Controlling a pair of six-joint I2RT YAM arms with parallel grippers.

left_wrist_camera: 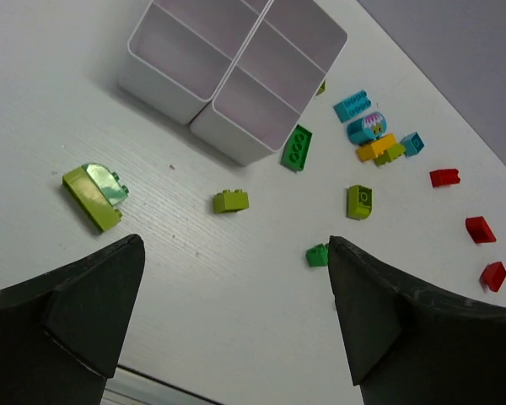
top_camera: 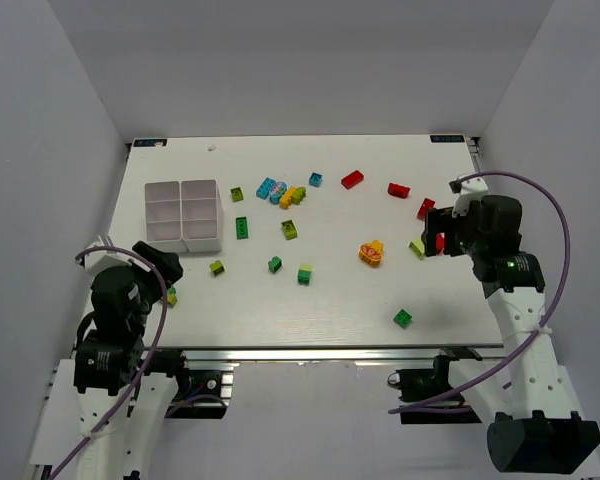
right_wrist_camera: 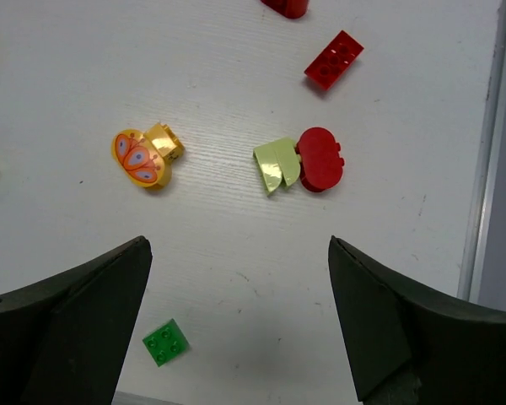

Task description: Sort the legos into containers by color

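left tool [left_wrist_camera: 234, 253]: I've got it spread wide, nothing in it, hanging over the surface [top_camera: 330, 300] near a lime brick [left_wrist_camera: 93, 196]
right tool [right_wrist_camera: 238, 249]: spread wide too, nothing pinched, above a red round brick [right_wrist_camera: 320, 159] that touches a pale green brick [right_wrist_camera: 277, 164]
tray [top_camera: 202, 243]: white, on the left half of the surface, dark green brick [top_camera: 242, 227] just beside it
legos [top_camera: 352, 179]: lying loose on the surface, mostly right of the tray, reds toward the far right, cyan bricks [top_camera: 270, 188] mid-back
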